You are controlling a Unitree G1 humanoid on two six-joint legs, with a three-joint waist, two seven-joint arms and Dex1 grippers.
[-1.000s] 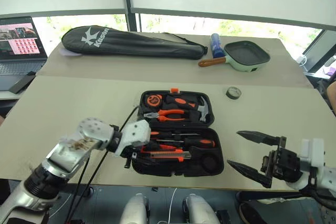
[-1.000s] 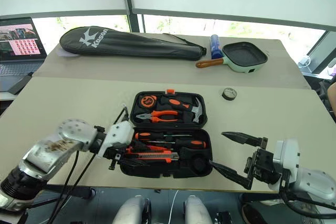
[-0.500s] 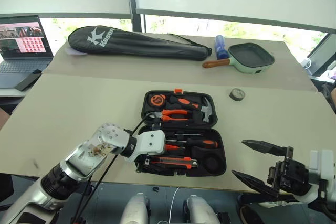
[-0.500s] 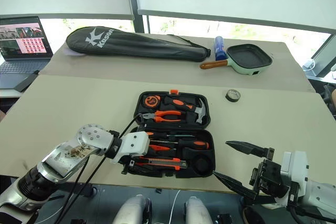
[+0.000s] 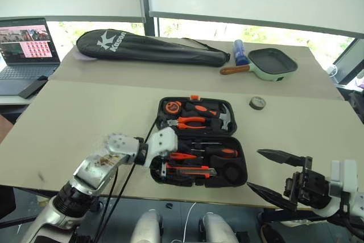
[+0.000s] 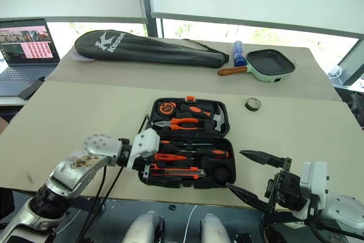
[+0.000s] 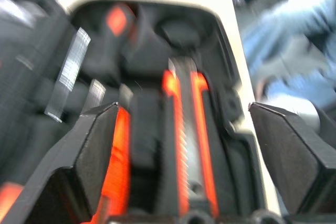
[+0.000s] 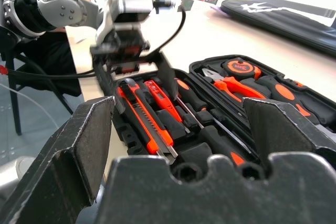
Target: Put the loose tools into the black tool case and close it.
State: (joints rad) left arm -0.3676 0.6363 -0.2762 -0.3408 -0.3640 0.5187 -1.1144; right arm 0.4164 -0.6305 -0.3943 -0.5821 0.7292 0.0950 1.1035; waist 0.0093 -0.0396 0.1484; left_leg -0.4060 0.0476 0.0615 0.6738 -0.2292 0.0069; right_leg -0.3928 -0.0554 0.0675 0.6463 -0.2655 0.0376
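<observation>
In the left eye view, the black tool case (image 5: 199,140) lies open at centre frame, its lower half holding screwdrivers (image 5: 213,151) and the utility knife (image 5: 190,169). The small dark tape roll (image 5: 257,103) sits loose on the table (image 5: 85,118), right of the case and well apart from it. The left gripper (image 5: 166,160) hangs over the case's lower left corner. The right gripper (image 5: 272,173) waits at lower right, fingers wide apart and empty.

The right eye view shows the same layout, with the orange latch (image 6: 190,98) at the case's top edge.

In the left wrist view, the left gripper's fingers (image 7: 92,156) stand spread, nothing between them, over the utility knife in its slot.

In the right wrist view, the knife and an orange-handled screwdriver (image 8: 163,100) lie seated at centre.

Judged from this, most tools are stowed; the tape roll and closing the lid remain.
</observation>
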